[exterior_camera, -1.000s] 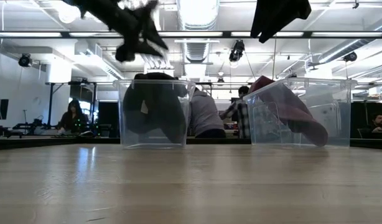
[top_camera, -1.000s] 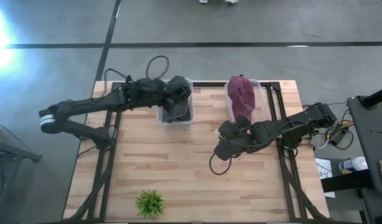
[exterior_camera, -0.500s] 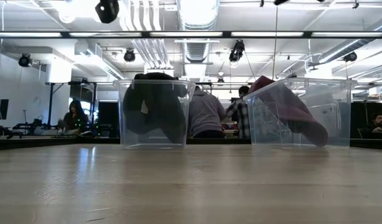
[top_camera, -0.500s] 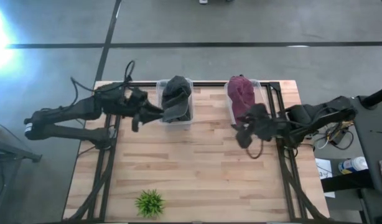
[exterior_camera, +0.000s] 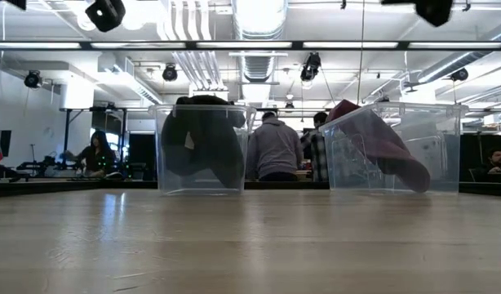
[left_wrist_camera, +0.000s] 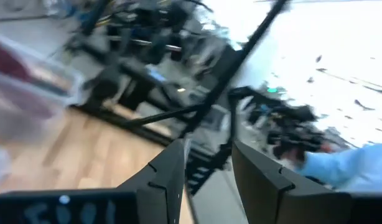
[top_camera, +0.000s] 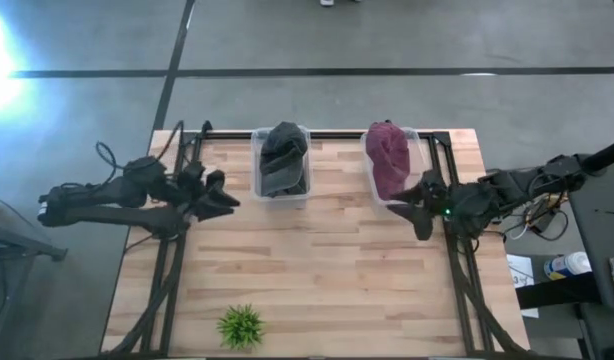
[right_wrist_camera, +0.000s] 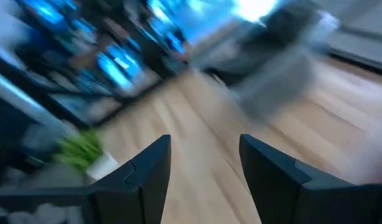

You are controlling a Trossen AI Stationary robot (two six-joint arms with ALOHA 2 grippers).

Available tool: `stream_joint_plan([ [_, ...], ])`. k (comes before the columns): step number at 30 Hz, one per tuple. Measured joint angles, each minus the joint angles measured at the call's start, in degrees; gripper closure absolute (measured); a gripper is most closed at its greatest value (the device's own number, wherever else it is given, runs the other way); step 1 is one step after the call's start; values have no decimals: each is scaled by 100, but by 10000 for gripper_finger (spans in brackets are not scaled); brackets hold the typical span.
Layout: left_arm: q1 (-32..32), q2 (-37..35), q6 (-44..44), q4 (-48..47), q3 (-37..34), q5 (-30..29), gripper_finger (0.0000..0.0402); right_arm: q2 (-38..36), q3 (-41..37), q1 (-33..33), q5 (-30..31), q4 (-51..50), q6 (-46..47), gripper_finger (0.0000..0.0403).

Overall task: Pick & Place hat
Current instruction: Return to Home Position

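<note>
The left claw (top_camera: 219,196) hangs with its fingers apart and empty over the left edge of the surface (top_camera: 307,270). It is clear of the left bin (top_camera: 255,180), where the black cap (top_camera: 284,160) lies. The right claw (top_camera: 407,203), likewise parted and holding nothing, hovers just beside the right bin (top_camera: 419,150), which holds the red cap (top_camera: 389,162). Sorting looks finished, so the step in hand is homing. Next, each arm needs to fold to rest, keeping clear of the bins.
</note>
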Motion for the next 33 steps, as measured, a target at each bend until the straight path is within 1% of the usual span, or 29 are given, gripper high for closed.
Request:
stream_joint_plan([
  [2, -172, -139, -11, 521, -377, 21, 274, -226, -494, -7, -230, 1086, -404, 218],
  [5, -439, -283, 81, 1548, -945, 36, 274, -431, -1198, -8, -665, 2329, -768, 218],
  [7, -583, -358, 136, 2111, -1289, 27, 274, -531, -1592, -10, -881, 2803, -833, 218],
  [9, -642, -404, 209, 2419, -1584, 42, 274, -621, -1874, -19, -910, 3101, -802, 218],
  [11, -646, -424, 324, 2482, -1841, -87, 274, -694, -2113, -15, -912, 3261, -792, 218],
  [16, -612, -520, 576, 2643, -2344, -765, 274, -812, -2444, -113, -864, 3355, -809, 218],
  [18, -569, -575, 584, 2705, -2554, -922, 274, -869, -2546, -185, -865, 3353, -816, 218],
  [20, -508, -643, 553, 2850, -2779, -926, 274, -922, -2634, -271, -868, 3345, -830, 218],
  [23, -425, -849, 511, 3349, -3094, -874, 274, -1023, -2726, -427, -857, 3345, -852, 218],
  [26, -377, -1106, 505, 3516, -3376, -861, 274, -1150, -2778, -560, -866, 3352, -1054, 218],
  [30, -351, -1409, 454, 3458, -3500, -859, 274, -1315, -2796, -757, -853, 3345, -1299, 218],
  [33, -303, -1579, 641, 2902, -3496, -891, 274, -1455, -2796, -861, -859, 3357, -1566, 218],
])
